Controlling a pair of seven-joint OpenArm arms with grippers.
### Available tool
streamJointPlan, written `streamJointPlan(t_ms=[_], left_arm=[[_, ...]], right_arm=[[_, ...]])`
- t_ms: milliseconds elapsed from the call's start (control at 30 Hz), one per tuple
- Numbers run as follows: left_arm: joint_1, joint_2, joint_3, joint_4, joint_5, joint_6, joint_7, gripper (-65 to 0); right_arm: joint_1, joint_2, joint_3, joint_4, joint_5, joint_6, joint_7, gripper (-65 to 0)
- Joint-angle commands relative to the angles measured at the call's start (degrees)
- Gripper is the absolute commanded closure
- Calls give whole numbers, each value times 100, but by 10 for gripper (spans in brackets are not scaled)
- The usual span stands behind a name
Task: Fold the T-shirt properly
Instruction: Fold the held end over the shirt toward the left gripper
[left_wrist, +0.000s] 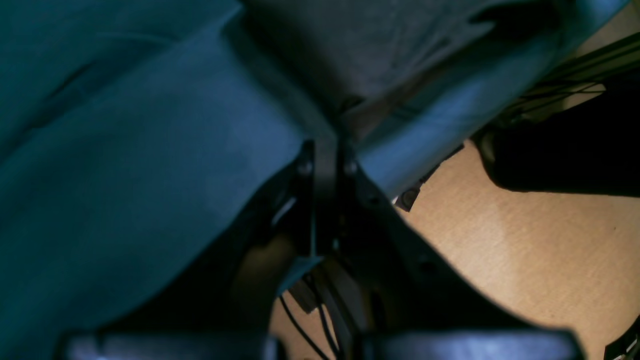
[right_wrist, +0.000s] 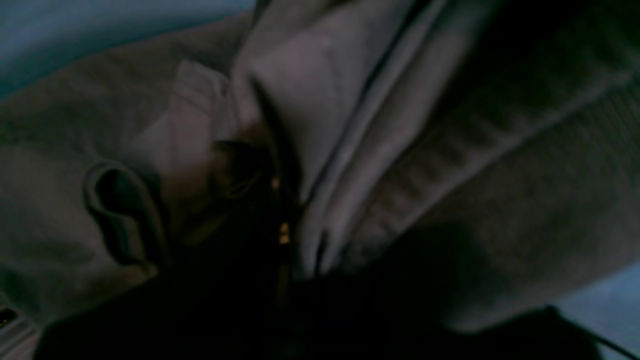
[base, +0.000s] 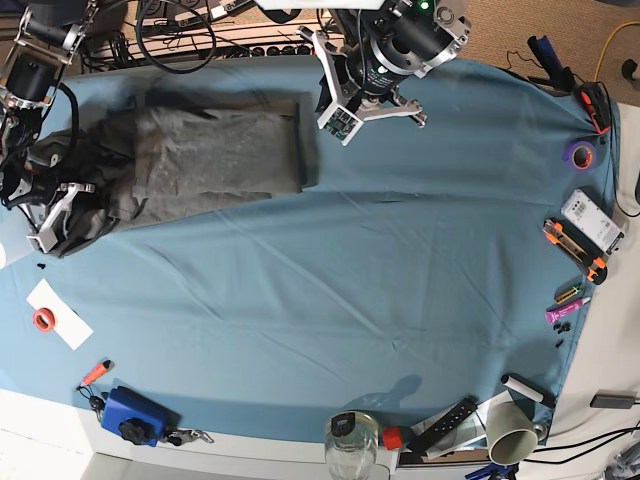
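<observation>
Plainly, the T-shirt (base: 200, 160) lies at ten o'clock on the blue table cloth (base: 380, 270). The right gripper (base: 60, 215) is clamped on its bunched collar end; the left gripper (base: 330, 110) is shut and empty above the cloth. Uneven pulling could skew the fold or drag cloth along.

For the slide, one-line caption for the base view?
The right end effector grips one end of the charcoal T-shirt on the blue table cloth.
</observation>
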Motion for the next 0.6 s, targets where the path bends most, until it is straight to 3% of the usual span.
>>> streamJointPlan(t_ms=[0,100,267,567], left_arm=[[7,35,15,105,17,-9,-35,0],[33,33,15,125,376,289,186,0],[262,31,15,267,1019,715,173,0],[501,31,15,267,1272,754,87,0]], right_arm=[[81,164,50,87,96,11,28,0],[55,140,50,114,614,26,-288,0],[-216,127,50,754,1582,226,-288,0],[-1399,39,50,2791,1971,226,-288,0]])
